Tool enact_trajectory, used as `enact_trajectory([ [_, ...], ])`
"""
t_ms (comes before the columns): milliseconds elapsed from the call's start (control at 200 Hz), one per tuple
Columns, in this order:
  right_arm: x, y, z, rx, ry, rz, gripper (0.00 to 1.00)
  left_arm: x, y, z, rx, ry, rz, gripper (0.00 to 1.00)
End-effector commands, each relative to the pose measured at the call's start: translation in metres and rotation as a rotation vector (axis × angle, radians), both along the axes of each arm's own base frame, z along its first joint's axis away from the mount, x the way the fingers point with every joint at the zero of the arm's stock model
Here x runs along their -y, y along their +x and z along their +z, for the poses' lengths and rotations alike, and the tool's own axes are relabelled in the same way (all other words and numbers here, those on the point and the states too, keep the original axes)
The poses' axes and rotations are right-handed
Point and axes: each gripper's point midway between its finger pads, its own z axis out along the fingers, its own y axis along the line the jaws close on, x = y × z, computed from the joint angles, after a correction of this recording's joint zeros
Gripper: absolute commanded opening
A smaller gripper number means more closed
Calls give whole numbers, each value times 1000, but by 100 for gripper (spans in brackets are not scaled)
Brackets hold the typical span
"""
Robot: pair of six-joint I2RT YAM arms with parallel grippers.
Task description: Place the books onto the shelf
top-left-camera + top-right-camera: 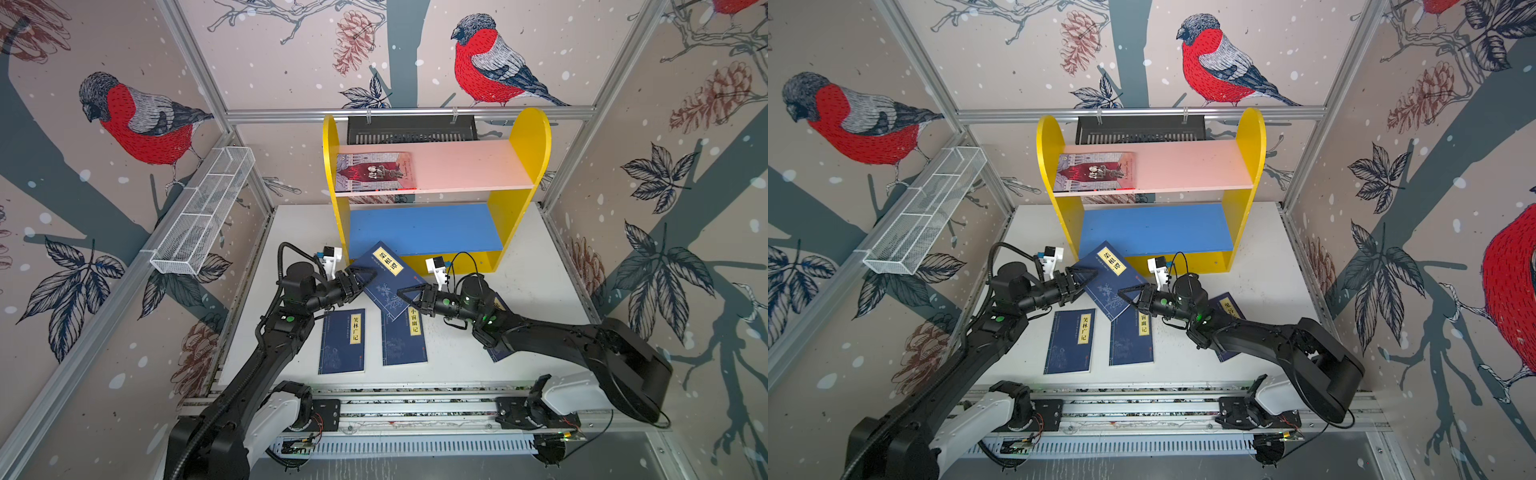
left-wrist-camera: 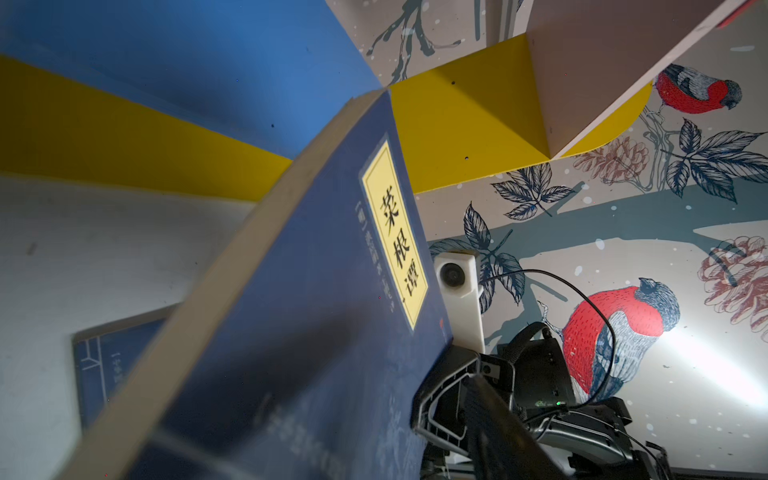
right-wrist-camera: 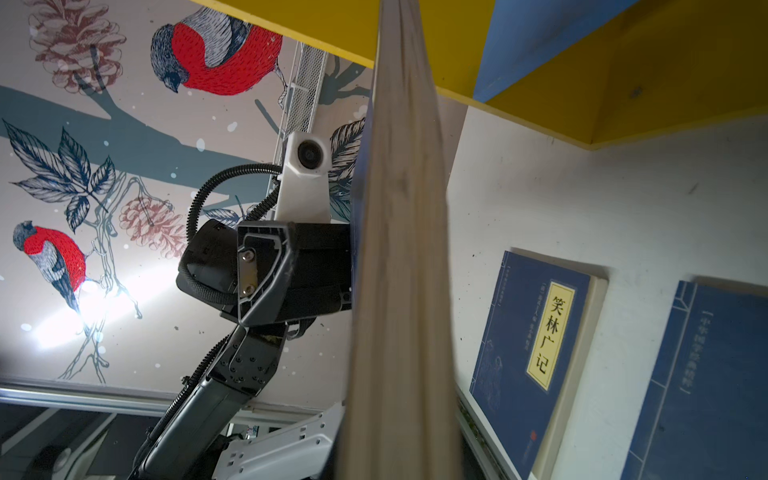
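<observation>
A navy book (image 1: pixel 384 278) with a yellow label hangs tilted above the table in front of the shelf (image 1: pixel 519 199). My right gripper (image 1: pixel 405 293) is shut on its right edge; in the right wrist view its page edge (image 3: pixel 399 249) runs into the jaws. My left gripper (image 1: pixel 368 282) is open at the book's left corner, one of its fingers (image 2: pixel 498 419) standing off the cover (image 2: pixel 311 311). A grey-lilac book (image 1: pixel 376 171) lies on the pink upper board. Two navy books (image 1: pixel 343 340) (image 1: pixel 403 336) lie flat on the table. Another navy book (image 1: pixel 1227 307) is partly hidden under the right arm.
A white wire basket (image 1: pixel 203 212) hangs on the left wall. A black slotted tray (image 1: pixel 411 129) is mounted behind the shelf. The blue lower board (image 1: pixel 424 228) holds nothing. The arms' rail (image 1: pixel 415 409) runs along the table's front edge.
</observation>
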Motion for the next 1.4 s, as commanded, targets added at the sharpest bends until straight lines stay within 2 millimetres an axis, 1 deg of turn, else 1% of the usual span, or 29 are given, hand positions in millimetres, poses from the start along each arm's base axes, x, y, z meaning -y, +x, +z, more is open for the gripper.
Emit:
enact_trajectory([
  [0, 11, -17, -7, 82, -88, 104, 1, -6, -10, -15, 23, 106, -26, 69],
  [25, 16, -17, -7, 87, -93, 108, 1, -5, -13, -17, 25, 110, -40, 70],
  [45, 20, -16, -12, 76, -102, 109, 1, -5, -13, -18, 28, 112, -45, 70],
  [55, 23, -17, -6, 87, -92, 108, 1, -5, -14, -18, 30, 112, -48, 70],
  [70, 27, -18, -3, 92, -87, 110, 1, -5, -15, -18, 36, 112, -50, 70],
  [110, 35, -19, -2, 97, -85, 118, 1, -7, -16, -18, 50, 112, -46, 71],
  [185, 49, -19, 0, 117, -117, 129, 1, -8, -21, -11, 106, 110, -65, 73],
  [230, 55, -21, 3, 141, -129, 143, 1, -7, -24, -7, 137, 116, -87, 74],
  [280, 59, -27, 10, 172, -132, 172, 1, -4, -27, -4, 160, 114, -124, 74],
  [350, 64, -35, 14, 208, -144, 209, 1, 1, -30, -2, 171, 98, -182, 75],
  [465, 67, -49, 20, 243, -142, 282, 1, 8, -34, 2, 170, 44, -287, 75],
  [525, 69, -52, 18, 242, -151, 304, 1, 10, -36, 2, 169, 33, -317, 75],
  [590, 72, -52, 11, 221, -180, 311, 1, 12, -39, 6, 179, 11, -356, 75],
  [655, 72, -56, 10, 212, -177, 337, 1, 14, -43, 9, 185, -14, -395, 75],
  [746, 72, -59, 12, 214, -165, 363, 1, 17, -52, 11, 190, -60, -455, 75],
  [816, 69, -60, 13, 214, -158, 392, 1, 17, -55, 8, 190, -71, -471, 74],
  [991, 59, -55, 20, 226, -158, 440, 1, 17, -61, 5, 189, -77, -483, 70],
  [1046, 54, -55, 18, 222, -160, 456, 1, 18, -62, 7, 191, -81, -490, 65],
  [1071, 53, -55, 16, 222, -164, 462, 1, 18, -62, 7, 192, -84, -492, 61],
  [1131, 50, -53, 10, 213, -186, 470, 1, 19, -63, 9, 192, -92, -500, 45],
  [1201, 47, -50, 8, 213, -188, 469, 1, 19, -63, 7, 178, -96, -499, 26],
  [1271, 45, -46, 6, 214, -188, 462, 2, 19, -61, 5, 166, -102, -483, 13],
  [1296, 45, -45, 6, 215, -189, 458, 3, 19, -60, 5, 164, -106, -477, 9],
  [1336, 45, -41, 7, 221, -192, 443, 8, 19, -59, 6, 171, -110, -469, 4],
  [1356, 43, -36, 0, 202, -203, 436, 10, 19, -58, 7, 173, -109, -463, 0],
  [1376, 43, -34, -1, 196, -205, 431, 13, 19, -57, 7, 177, -107, -456, 0],
  [1396, 43, -32, -3, 192, -205, 423, 18, 19, -56, 8, 177, -105, -448, 0],
])
